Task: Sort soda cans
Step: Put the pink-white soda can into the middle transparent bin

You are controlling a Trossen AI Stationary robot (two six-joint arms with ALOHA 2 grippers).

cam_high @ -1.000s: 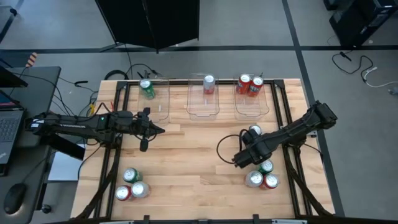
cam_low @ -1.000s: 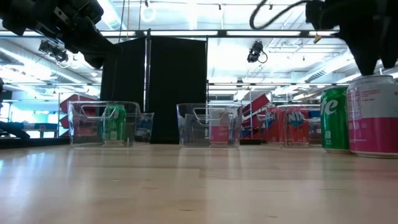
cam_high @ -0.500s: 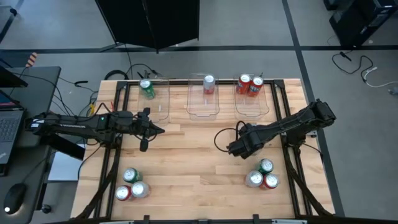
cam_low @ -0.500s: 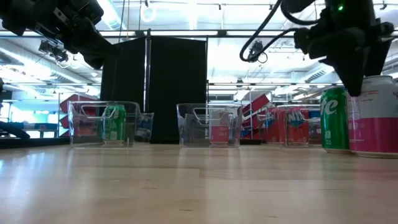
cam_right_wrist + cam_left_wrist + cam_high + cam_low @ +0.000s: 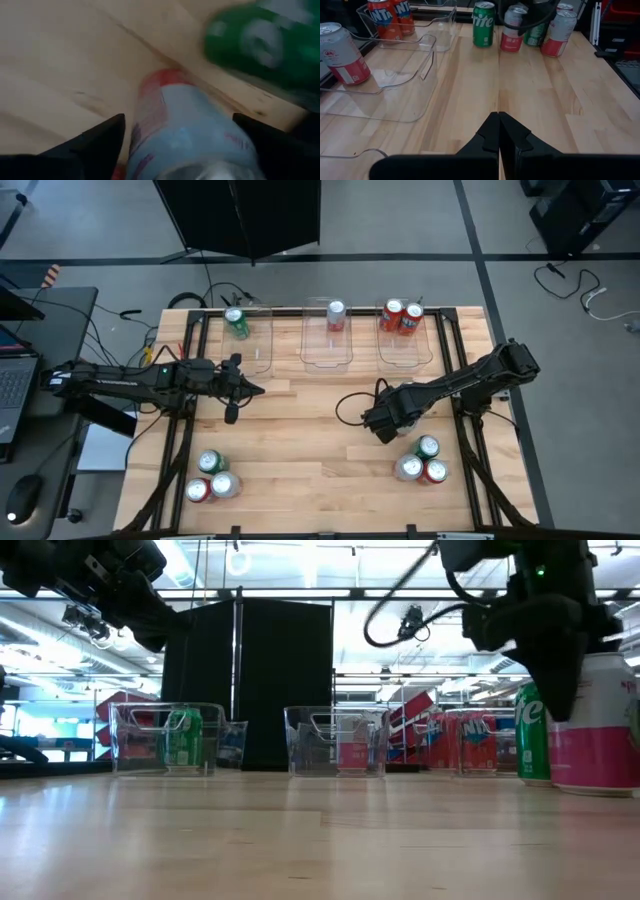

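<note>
My right gripper (image 5: 383,423) points down, open, over a silver-white soda can (image 5: 185,135) with red print that stands on the table. Its two fingers (image 5: 102,140) stand either side of the can's top, apart from it. A green can (image 5: 483,17) stands alone just beyond. A green (image 5: 428,447), a silver-white (image 5: 408,468) and a red can (image 5: 434,472) stand together near the right front. My left gripper (image 5: 258,389) hangs shut above the table's left half, holding nothing.
Three clear bins line the far edge: the left (image 5: 255,345) holds a green can (image 5: 237,322), the middle (image 5: 327,348) a silver-white one (image 5: 336,315), the right (image 5: 405,350) two red ones (image 5: 402,317). Three more cans (image 5: 212,477) stand near the left front. The table's middle is bare wood.
My right gripper has come down and shifted a little toward the table's left and far edge, rolling at the wrist, and now hangs over the silver-white can, staying open. That can has shifted slightly; no other can has moved.
</note>
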